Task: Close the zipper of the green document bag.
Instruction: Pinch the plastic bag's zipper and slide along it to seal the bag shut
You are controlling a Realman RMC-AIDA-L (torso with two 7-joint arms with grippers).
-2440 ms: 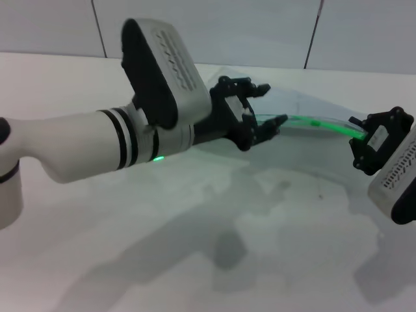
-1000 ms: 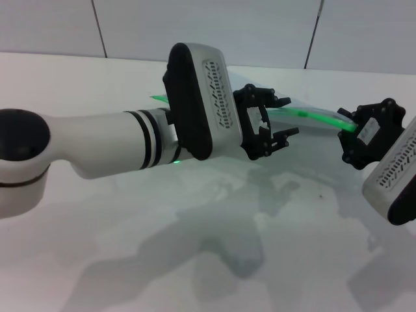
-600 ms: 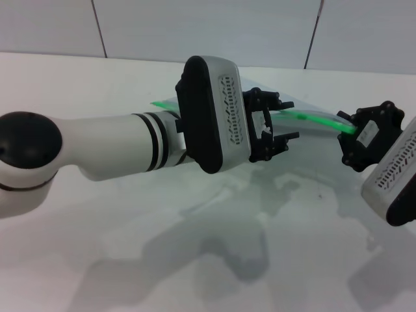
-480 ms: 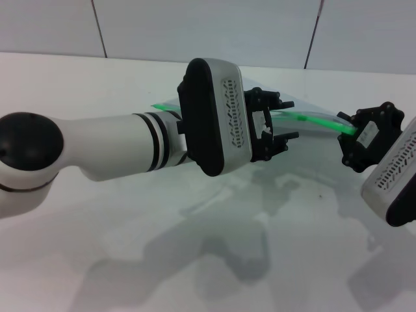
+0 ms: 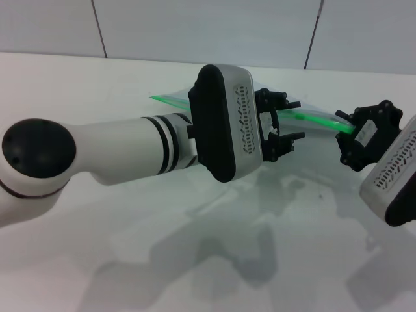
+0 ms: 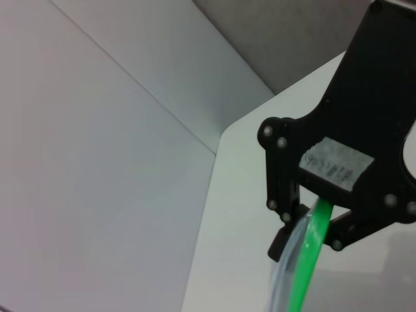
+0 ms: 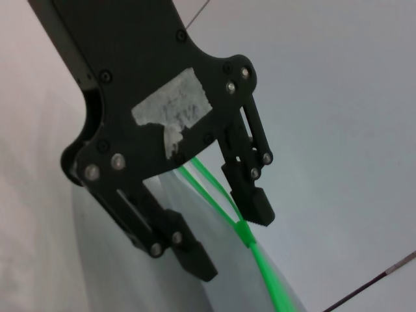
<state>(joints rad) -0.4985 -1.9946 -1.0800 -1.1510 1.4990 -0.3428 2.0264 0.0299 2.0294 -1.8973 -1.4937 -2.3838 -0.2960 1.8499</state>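
The green document bag (image 5: 311,108) is a pale translucent pouch held up off the white table. Its zipper (image 5: 312,118) is a bright green strip running from behind my left arm to my right gripper (image 5: 349,129), which is shut on the strip's right end. The left wrist view shows that right gripper (image 6: 312,234) clamped on the zipper (image 6: 305,260). My left gripper (image 5: 289,120) is open, one finger on each side of the strip. In the right wrist view the left gripper (image 7: 232,244) straddles the zipper (image 7: 260,266), which splits into two lines at a small knot.
The white table (image 5: 195,260) stretches in front of both arms and carries only their shadows. A grey tiled wall (image 5: 208,26) stands behind it. My thick left forearm (image 5: 130,153) crosses the middle of the head view and hides part of the bag.
My left gripper has moved right along the green strip toward the right gripper, and its wrist has turned. More of the strip shows at the left. The right gripper has barely moved.
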